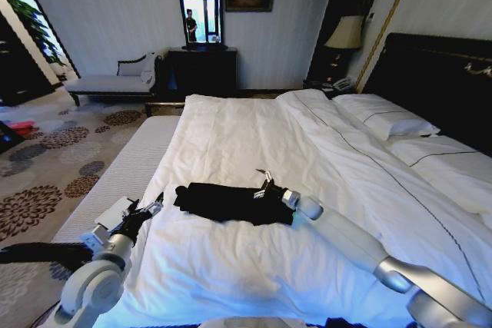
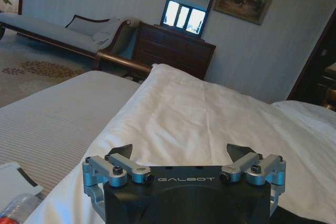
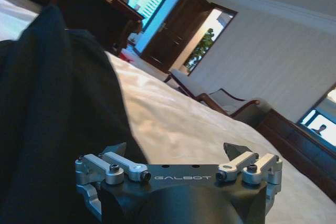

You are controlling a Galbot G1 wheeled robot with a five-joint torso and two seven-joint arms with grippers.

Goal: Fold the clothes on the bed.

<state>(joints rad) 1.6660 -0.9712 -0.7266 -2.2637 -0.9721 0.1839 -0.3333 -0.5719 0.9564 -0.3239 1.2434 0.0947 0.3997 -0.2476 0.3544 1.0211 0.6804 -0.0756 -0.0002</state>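
1. Claw on the left arm [image 1: 146, 211] sits in the lower left of the head view, over the left edge of the duvet, short of the T-shirt and apart from it. Its fingers [image 2: 122, 152] are spread wide with nothing between them, which looks like waiting rather than working.
2. Right claw [image 1: 267, 183] lies just past it, at centre frame, low over the right end of the T-shirt. In its wrist view the fingers [image 3: 234, 149] stand apart and hold no cloth, though dark fabric rises close beside them. I judge it is placed there to take or tuck that end for a fold.
3. T-shirt [image 1: 223, 201] is a black, compact, already narrowed bundle lying across the duvet [image 1: 231, 136] at the middle of the frame, nearer the foot of the bed than the pillows. Being gathered like that suggests the folding is partly done.
4. Pillows [image 1: 388, 120] rest at the right, against the dark headboard [image 1: 438, 74].
5. Farthest off, at upper centre, a dresser [image 1: 201, 68] with a mirror [image 1: 200, 9] stands against the wall, and a chaise [image 1: 115, 82] at upper left.
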